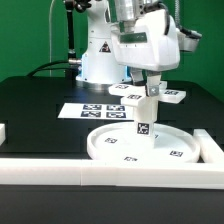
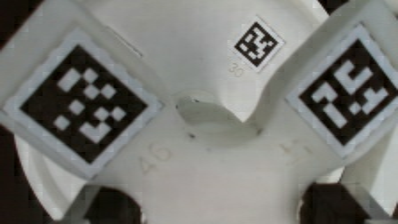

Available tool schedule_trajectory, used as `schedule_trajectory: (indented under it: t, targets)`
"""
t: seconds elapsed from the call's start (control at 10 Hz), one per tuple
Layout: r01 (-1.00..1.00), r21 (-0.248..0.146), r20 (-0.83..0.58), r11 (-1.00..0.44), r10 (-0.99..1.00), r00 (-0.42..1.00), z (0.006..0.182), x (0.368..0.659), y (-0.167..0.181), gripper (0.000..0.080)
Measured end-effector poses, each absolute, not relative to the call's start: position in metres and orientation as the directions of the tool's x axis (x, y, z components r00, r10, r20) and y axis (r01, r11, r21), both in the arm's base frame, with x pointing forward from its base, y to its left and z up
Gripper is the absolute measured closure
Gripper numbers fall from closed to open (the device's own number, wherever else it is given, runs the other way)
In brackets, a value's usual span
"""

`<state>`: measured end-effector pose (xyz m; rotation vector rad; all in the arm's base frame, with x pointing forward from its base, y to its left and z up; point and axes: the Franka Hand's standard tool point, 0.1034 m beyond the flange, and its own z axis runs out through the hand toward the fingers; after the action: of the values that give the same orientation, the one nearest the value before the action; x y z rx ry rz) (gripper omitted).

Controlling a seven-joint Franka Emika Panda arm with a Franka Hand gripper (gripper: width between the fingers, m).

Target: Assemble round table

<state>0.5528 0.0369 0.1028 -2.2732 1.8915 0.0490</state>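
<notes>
Three table parts in play: round disc, cylinder leg, cross-shaped piece.
Marker board: flat on the black bench, toward the exterior view's left, behind the disc; not in the arm's path.
Round disc: rimmed, lying flat at the near edge of the bench against the front border rail, tags on its floor.
Cylinder leg: upright over the middle of the disc, tag facing the camera; whether it is seated there I cannot tell.
Gripper: directly above the leg; fingers look clenched on the cross-shaped piece, which the wrist view shows filling the frame, tagged arms spread around a central hub.
Step, judged: joining the cross to the leg top.
To do it well: keep the hub centred on the leg axis, press straight down, no tilt.
Obstruction: none close.
Risk: side load could tip the leg.
</notes>
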Motion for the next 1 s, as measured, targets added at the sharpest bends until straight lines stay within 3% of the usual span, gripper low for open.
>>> schedule_trajectory:
  t: [0.2, 0.7, 1.0]
  targets:
    - [-0.990, -0.111, -0.157, -0.085, -0.982, 0.102, 0.1029, 0.5533, 0.0370, 0.0354]
    - [-0.911, -0.035, -0.234, 0.412, -0.889, -0.393, 0.1062, 0.5567, 0.0352, 0.0354]
    - [-0.830, -0.025, -0.255, 0.557, -0.806, -0.533, 0.1070, 0.5597, 0.0349, 0.0354]
